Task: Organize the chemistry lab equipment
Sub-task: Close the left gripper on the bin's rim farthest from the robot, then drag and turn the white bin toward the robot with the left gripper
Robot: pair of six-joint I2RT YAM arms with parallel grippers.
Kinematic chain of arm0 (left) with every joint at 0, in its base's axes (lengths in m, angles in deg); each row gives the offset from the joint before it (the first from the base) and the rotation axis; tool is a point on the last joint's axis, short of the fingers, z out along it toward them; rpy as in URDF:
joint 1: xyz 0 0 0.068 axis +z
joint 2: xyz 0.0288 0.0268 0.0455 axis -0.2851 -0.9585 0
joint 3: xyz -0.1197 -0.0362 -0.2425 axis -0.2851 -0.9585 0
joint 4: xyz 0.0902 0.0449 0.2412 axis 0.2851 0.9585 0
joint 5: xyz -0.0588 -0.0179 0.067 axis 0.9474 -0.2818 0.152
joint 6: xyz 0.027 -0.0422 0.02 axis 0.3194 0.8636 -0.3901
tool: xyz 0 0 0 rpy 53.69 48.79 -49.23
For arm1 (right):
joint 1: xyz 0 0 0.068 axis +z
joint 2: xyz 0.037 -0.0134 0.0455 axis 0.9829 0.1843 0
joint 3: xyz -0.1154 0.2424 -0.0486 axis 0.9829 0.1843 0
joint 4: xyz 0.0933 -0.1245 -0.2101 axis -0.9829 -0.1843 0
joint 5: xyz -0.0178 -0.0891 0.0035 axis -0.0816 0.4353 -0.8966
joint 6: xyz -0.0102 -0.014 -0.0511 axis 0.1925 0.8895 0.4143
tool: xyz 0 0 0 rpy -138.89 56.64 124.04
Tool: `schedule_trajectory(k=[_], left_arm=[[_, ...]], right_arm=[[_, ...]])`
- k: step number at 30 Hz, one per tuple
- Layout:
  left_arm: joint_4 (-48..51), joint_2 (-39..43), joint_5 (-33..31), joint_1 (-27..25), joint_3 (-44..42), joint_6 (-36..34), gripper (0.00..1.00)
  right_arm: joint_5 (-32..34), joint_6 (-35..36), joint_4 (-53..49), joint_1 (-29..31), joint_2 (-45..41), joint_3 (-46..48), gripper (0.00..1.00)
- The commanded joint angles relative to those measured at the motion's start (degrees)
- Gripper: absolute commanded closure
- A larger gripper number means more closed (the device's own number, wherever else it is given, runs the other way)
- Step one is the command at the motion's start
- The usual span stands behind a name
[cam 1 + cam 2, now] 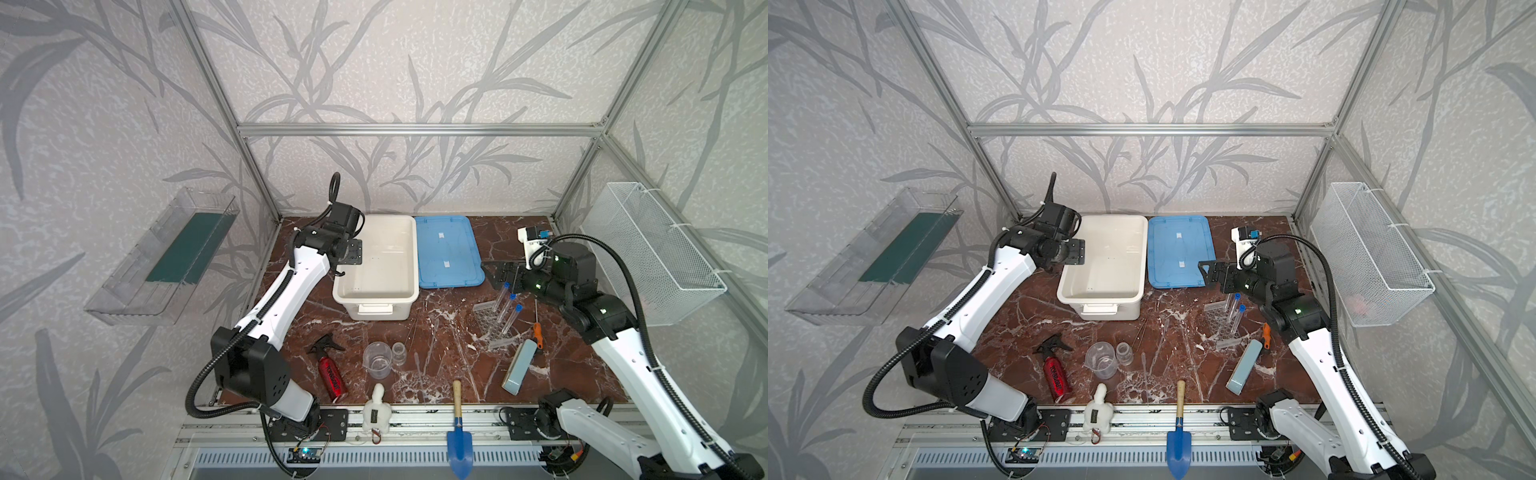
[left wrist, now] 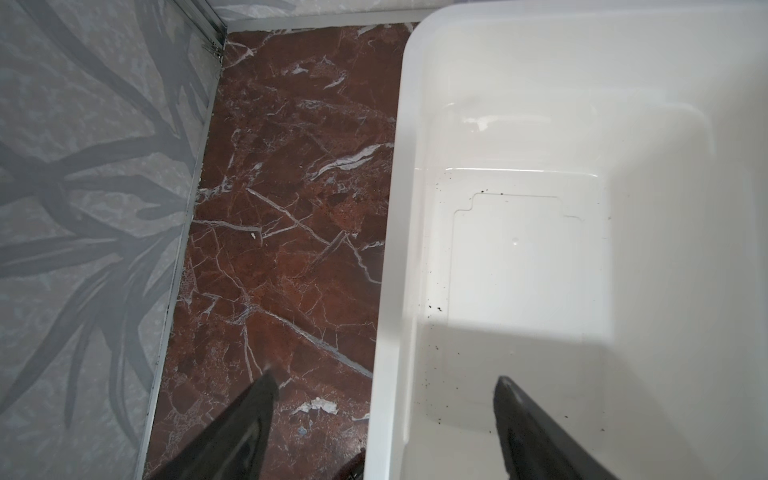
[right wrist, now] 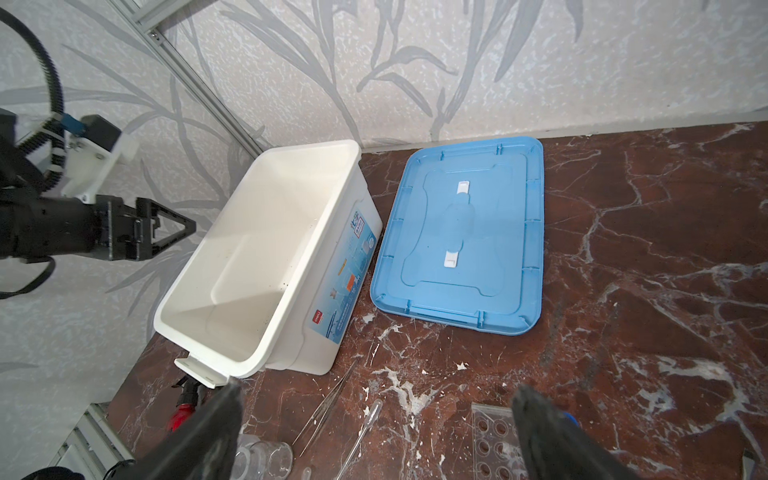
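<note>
1. Left claw: fingers spread wide, gripping nothing, straddling the side wall of the white bin.
2. Right claw: equally wide and empty, over the worktop beside the blue lid.
3. Just below it, long clear tubes with blue caps sit in the clear perforated tube rack.
4. Nearer the front, the clear beaker and small clear glass bottle stand side by side, with thin rods just behind.

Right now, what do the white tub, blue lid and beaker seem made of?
White tub: glossy moulded plastic, probably; highlights gleam on its smooth floor. Blue lid: matte plastic, with moulded ribs. Beaker: clear, the table shows through it; glass or plastic, I cannot tell.
</note>
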Motion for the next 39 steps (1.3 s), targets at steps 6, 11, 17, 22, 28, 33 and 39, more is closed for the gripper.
schedule_trajectory(k=[6,11,17,22,28,33,39], left_arm=[[-6.07,-8.38,5.75,4.33,8.20,-6.36,0.18],[-3.37,-20.35,2.03,6.45,19.55,-6.50,0.20],[9.55,-34.05,-1.72,7.04,39.19,-3.03,0.40],[9.75,-36.46,-0.73,6.80,41.76,-0.88,0.58],[12.04,-33.99,-3.81,6.17,37.92,4.52,0.93],[11.14,-28.16,-7.71,6.00,30.30,14.21,1.00],[13.68,-23.63,-10.35,6.33,27.81,16.58,1.00]], right_arm=[[-4.28,1.26,3.80,-0.47,-2.42,5.06,0.01],[-4.91,-0.71,9.14,-0.52,-1.77,8.92,0.01],[-7.15,-0.34,10.68,-0.63,0.15,8.45,0.00],[-6.27,2.19,9.29,-0.69,-2.43,8.33,0.00],[-8.09,1.58,10.91,-0.61,-5.46,10.64,0.00],[-8.02,1.46,11.65,-0.61,-6.82,12.66,0.00],[-9.51,-0.16,11.93,-0.59,-7.00,13.44,0.00]])
